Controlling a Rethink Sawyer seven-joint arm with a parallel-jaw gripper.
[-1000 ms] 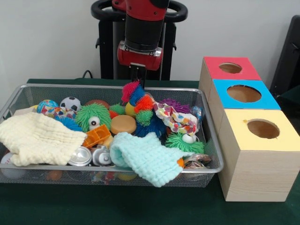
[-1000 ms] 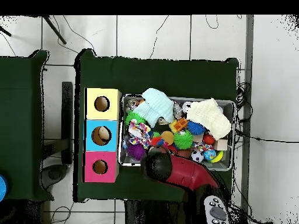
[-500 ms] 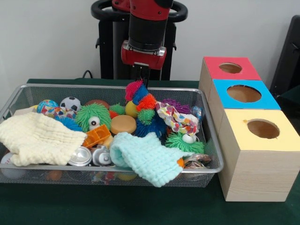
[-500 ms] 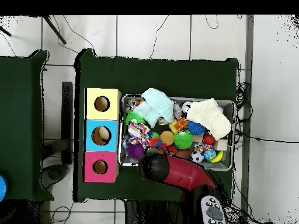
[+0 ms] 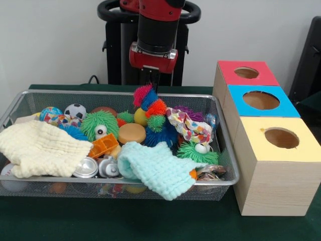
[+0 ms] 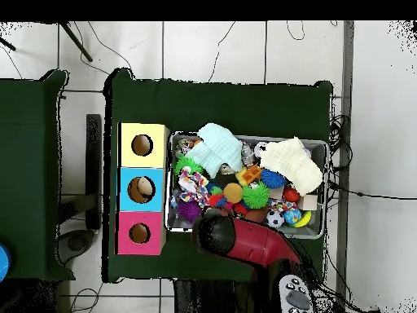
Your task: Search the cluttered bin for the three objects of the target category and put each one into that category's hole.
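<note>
My gripper (image 5: 152, 84) hangs over the back middle of the wire bin (image 5: 228, 150), shut on the top of a spiky caterpillar toy (image 5: 150, 108). The toy has pink, blue, orange and green segments and dangles upright, its lower end among the clutter. Two green spiky balls with eyes (image 5: 99, 124) (image 5: 195, 150) lie in the bin. To the right stand the red box (image 5: 230, 68), the blue box (image 5: 281, 108) and the yellow box (image 5: 261, 150), each with a round hole on top. In the overhead view the arm (image 6: 244, 240) hides the gripper.
A pale yellow cloth (image 5: 40, 148) covers the bin's left, and a mint cloth (image 5: 158, 168) drapes over its front rim. A soccer ball (image 5: 75, 110), an orange brick (image 5: 104, 144), cans (image 5: 86, 168) and a patterned cloth (image 5: 188, 125) crowd the rest. Something tan shows in the blue hole (image 6: 142, 189).
The gripper has hardly moved in the front view, and neither has the caterpillar toy. The rest of the bin is as before.
</note>
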